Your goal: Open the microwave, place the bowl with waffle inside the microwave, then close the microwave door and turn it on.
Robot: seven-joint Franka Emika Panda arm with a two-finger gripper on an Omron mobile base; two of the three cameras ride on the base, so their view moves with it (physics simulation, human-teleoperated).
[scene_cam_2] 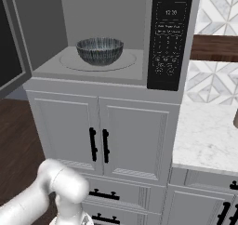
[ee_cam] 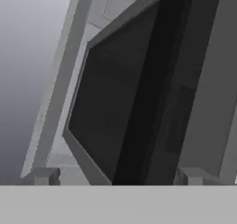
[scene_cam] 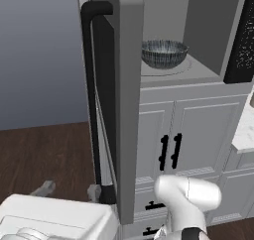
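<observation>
Where the left base view looks across the scene, the wide grey-framed microwave door with dark glass (scene_cam: 124,100) stands swung fully out toward the camera, edge-on, with its long black vertical bar handle (scene_cam: 92,95) on the outer face. Behind its free edge the large grey boxy microwave (scene_cam: 208,40) shows an unobstructed cavity mouth. The small round grey-silver bowl with dark patterned outside (scene_cam: 164,53) sits upright on the round turntable, apart from the cavity walls. The waffle cannot be made out inside it. Grey panelled cabinet doors with short black handles (scene_cam: 169,152) lie below.

In the right base view, the bowl (scene_cam_2: 99,50) rests centred on the turntable, with open floor on every side and free height above its rim. The black dotted control panel (scene_cam_2: 169,36) borders the cavity on the right. The door (scene_cam_2: 11,56) projects at the left edge. A white marble countertop (scene_cam_2: 204,135) adjoins the cabinet on the right.

In the hand view, the door's dark glass (ee_cam: 111,107) and bar handle (ee_cam: 148,89) run diagonally close ahead. The gripper (ee_cam: 115,177) has its two finger tips (ee_cam: 42,176) spread to full width, straddling the handle's line, holding nothing.
</observation>
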